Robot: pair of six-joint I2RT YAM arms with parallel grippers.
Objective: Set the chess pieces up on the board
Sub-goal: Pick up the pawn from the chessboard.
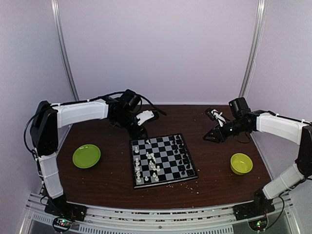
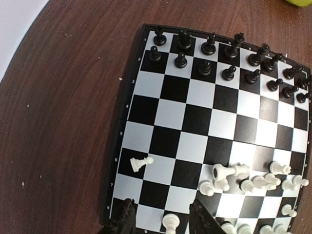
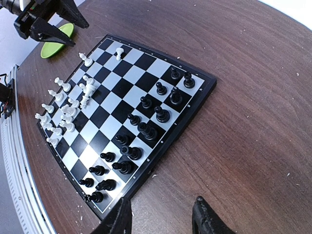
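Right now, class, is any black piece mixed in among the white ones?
No, the black pieces all stand in two rows along one edge of the board, away from the white pieces.

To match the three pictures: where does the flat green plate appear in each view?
Top external: the green plate lies left of the chessboard.
Left wrist: not in it; the green at the top right corner is the bowl.
Right wrist: top left corner, beyond the chessboard.
Shared landmark: the chessboard.
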